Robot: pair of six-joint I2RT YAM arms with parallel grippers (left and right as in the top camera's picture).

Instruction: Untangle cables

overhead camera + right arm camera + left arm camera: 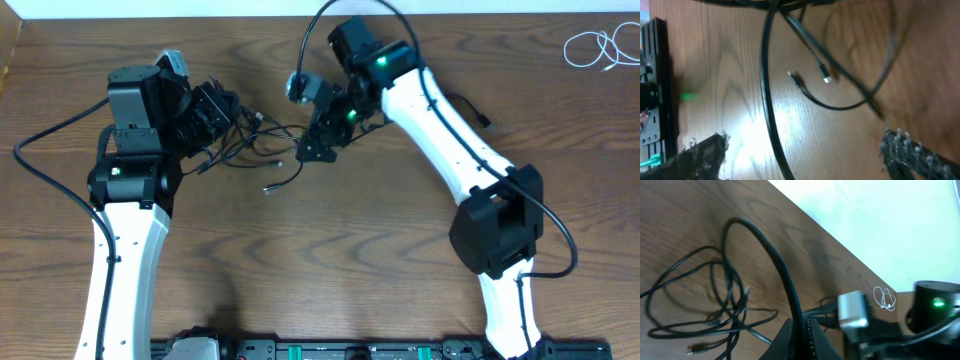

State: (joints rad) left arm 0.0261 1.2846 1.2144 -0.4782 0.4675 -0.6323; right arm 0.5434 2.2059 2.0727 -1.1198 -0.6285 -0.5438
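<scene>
Cables, black tangle [255,148] first: hanging over wooden table [350,260] at left gripper [228,122], spreading from it toward right gripper [313,148]. Several thin loops crossing over each other.

Left gripper: closed tight. Looks pinched on one strand of black tangle, which runs straight into its tips in left wrist view. Judged so, not certain.

Right gripper: on far side of black tangle from left gripper. Fingers [705,152] spread wide, gripping nothing. One strand passing loose between them.

White cable [600,47]: small separate coil, well apart from left gripper, at far opposite corner of table, touching nothing else.

Plug ends [270,188]: tiny, poking out of black tangle near left gripper.

Handling, judged:
- Light, limp, no stiffness.
- Likely to drag whole knot along when pulled.
- Best taken on a free strand just behind a plug end, away from crossings.
- Pinching at a crossing risks tightening it.
- Plugs hard, apt to snag in loops.

Surface: flat brown wood grain, smooth, slight glare in right wrist view.

Room: pale blurred background beyond table edge in left wrist view. Black rail [350,350] along table edge behind left gripper, at arm bases.
</scene>
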